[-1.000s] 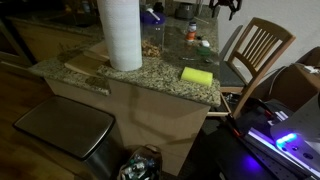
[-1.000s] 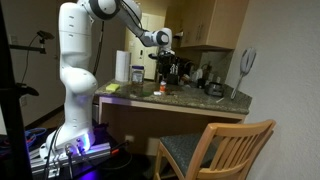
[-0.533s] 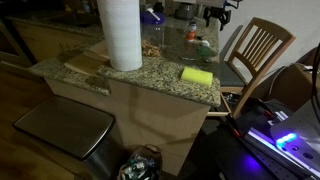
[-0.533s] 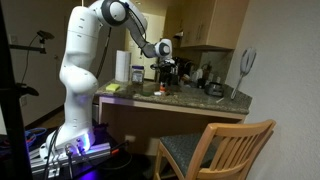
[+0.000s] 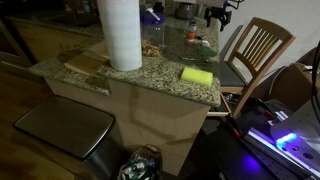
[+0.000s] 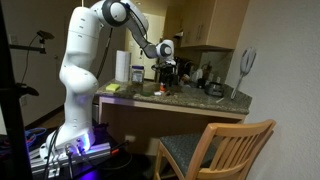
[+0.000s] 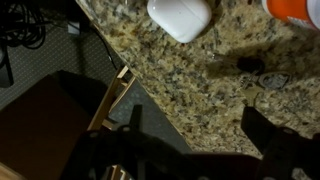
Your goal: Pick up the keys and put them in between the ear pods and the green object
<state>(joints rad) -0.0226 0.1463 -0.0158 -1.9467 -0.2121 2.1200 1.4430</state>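
Keys are the small dark shape lying flat on the speckled worktop in the wrist view. It is clear enough to recognise, but its long axis cannot be read. That shape sits ahead of the pincer and off toward the finger on the picture's right, not centred between the two fingers. The fingers stand wide apart with nothing between them, hanging above the stone rather than touching it. So the coming move looks like a small sideways shift to centre the opening over the shape, then a straight drop.

Farther ahead, at the top of the wrist view, lies the white case of the ear pods, apart from the dark shape. An orange thing shows in the top corner just beyond.

In an exterior view a greenish patch that I take for the green object lies off to the side of the pincer, near the far end of the worktop. The yellow sponge is nearer the front edge, and the paper roll is well apart. A wooden chair stands beside the worktop's end, below the working height.

Nothing tall stands between pincer and keys, so the case is the one thing to avoid nudging.
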